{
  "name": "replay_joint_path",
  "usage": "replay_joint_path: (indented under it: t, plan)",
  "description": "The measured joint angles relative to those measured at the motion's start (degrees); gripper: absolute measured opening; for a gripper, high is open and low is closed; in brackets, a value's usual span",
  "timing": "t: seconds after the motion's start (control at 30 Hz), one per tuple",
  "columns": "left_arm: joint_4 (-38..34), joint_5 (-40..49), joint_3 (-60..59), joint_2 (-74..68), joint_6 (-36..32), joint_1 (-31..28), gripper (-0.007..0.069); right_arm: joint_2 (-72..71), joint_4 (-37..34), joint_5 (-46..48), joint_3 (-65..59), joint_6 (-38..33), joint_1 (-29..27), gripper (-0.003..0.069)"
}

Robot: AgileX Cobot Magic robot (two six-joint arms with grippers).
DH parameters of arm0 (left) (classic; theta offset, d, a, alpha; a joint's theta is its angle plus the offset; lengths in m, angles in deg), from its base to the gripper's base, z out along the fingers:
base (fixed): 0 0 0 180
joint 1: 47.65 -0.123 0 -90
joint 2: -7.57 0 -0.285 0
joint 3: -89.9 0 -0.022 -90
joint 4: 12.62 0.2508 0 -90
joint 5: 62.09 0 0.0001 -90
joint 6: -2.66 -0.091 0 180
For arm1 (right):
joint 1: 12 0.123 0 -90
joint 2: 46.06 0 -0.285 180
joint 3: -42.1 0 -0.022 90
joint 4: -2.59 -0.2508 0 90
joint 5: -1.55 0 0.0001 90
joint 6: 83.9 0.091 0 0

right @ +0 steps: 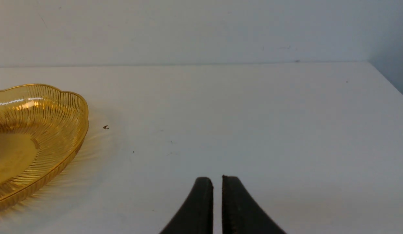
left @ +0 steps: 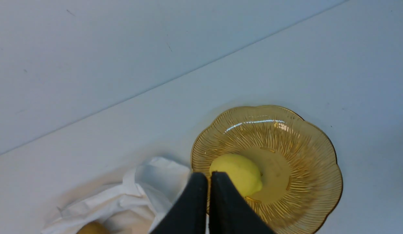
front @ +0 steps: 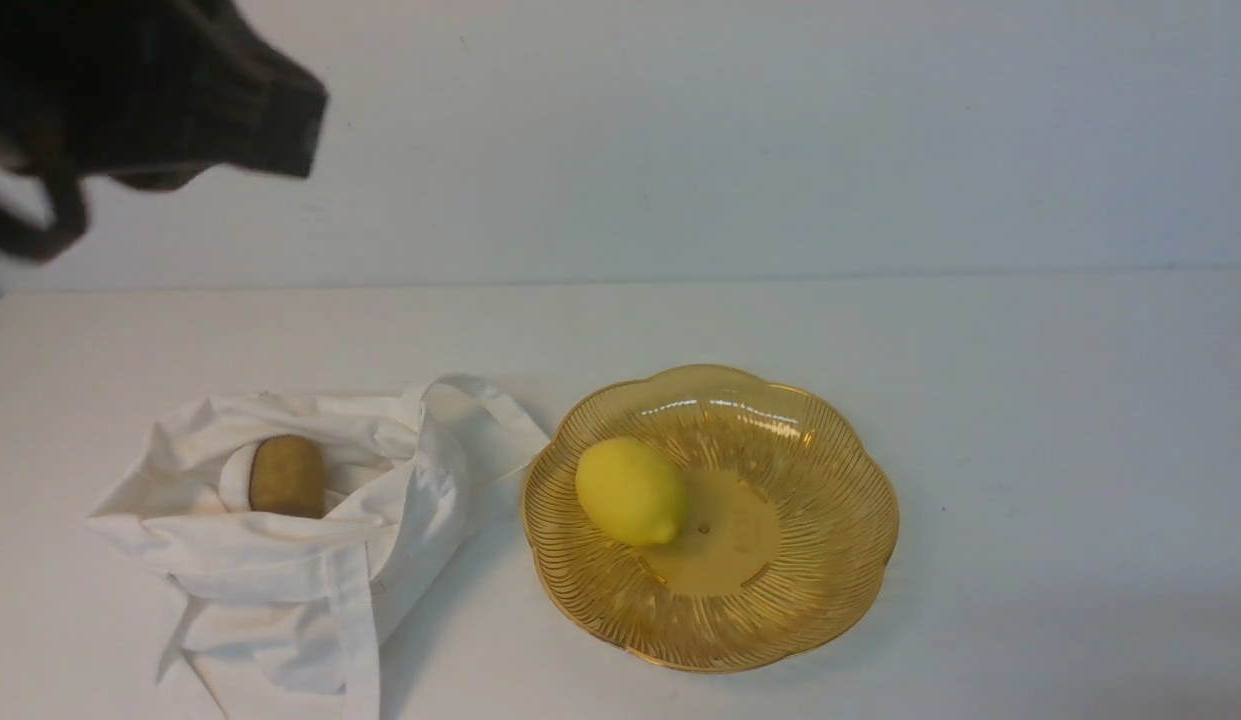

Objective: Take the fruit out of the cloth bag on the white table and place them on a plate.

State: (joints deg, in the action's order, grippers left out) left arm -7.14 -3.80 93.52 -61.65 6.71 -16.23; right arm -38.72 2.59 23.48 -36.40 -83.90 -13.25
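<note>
Fruit: two pieces, one lemon (front: 630, 490) and one brown kiwi-like fruit (front: 287, 476). Cloth bag (front: 280, 580): one, white. Amber scalloped plate (front: 830, 560): one. White table (front: 1080, 400): one. Grippers: two, one left gripper (left: 208, 177) and one right gripper (right: 217, 180), each two-fingered.
</note>
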Motion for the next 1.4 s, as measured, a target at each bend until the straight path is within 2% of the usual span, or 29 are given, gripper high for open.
replay_joint_path:
  t: [0.23,0.37,0.77,0.87,1.0,1.2,1.23,1.3,1.33,1.4]
  plan:
    - [0.06,2.11,-9.57,12.71,2.23,0.00,-0.0008,0.00,0.00,0.00,0.00,0.00,0.00,0.0036]
    - [-0.80,5.48,-10.30,19.14,2.38,0.00,-0.0008,0.00,0.00,0.00,0.00,0.00,0.00,0.0036]
    - [0.75,4.63,-10.42,29.58,1.35,0.00,-0.0008,0.00,-0.32,0.00,0.00,0.00,0.00,0.0036]
    - [2.00,3.28,-12.88,31.68,1.29,0.00,-0.0008,0.00,-0.32,0.00,0.00,0.00,0.00,0.0036]
    - [3.72,-3.99,-21.69,36.87,1.30,-0.31,-0.0008,0.00,-0.32,0.00,0.00,0.00,0.00,0.0036]
    - [3.47,-19.97,-43.45,48.70,1.30,-8.06,-0.0008,0.00,-0.32,0.00,0.00,0.00,0.00,0.0036]
    - [2.90,-23.64,-50.56,51.61,1.30,-11.92,-0.0008,0.00,0.00,0.00,0.00,0.00,0.00,0.0036]
    - [2.04,-26.79,-55.68,54.37,1.30,-14.91,-0.0008,0.00,0.00,0.00,0.00,0.00,0.00,0.0036]
    - [0.36,-29.77,-62.75,57.23,1.30,-19.36,-0.0008,0.00,-0.32,0.00,0.00,0.00,0.00,0.0036]
    - [-0.84,-31.85,-66.33,59.04,1.27,-21.64,-0.0008,0.00,-0.32,0.00,0.00,0.00,0.00,0.0036]
